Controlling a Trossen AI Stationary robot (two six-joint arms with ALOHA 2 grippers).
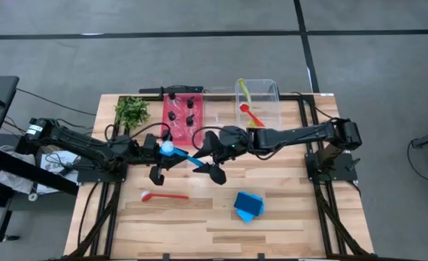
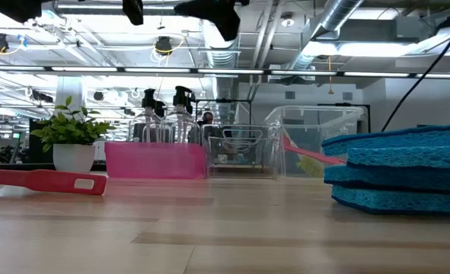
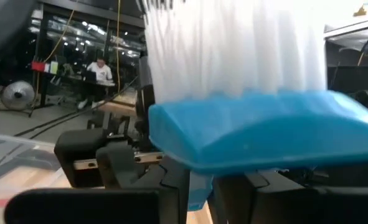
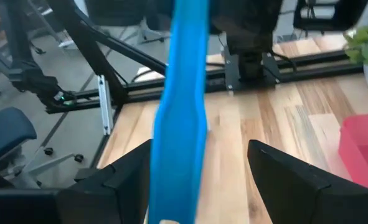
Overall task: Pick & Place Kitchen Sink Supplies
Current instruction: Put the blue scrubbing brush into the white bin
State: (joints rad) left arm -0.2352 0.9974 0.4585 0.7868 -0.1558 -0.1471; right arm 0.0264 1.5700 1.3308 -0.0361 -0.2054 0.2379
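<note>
- Holding a blue plastic dish brush with white bristles (image 1: 179, 153) above the table's middle, we see both grippers meeting: the left gripper (image 1: 158, 161) seems clamped near the bristle head, while the right gripper (image 1: 208, 161) has fingers spread around the handle.
- We judge a handover risk: releasing before the right gripper closes would drop it.
- Our right wrist view shows the gaps beside the handle; the high view shows the red long-handled brush (image 1: 163, 194) and 2 stacked blue rectangular sponges (image 1: 248, 206) on the table.
</note>
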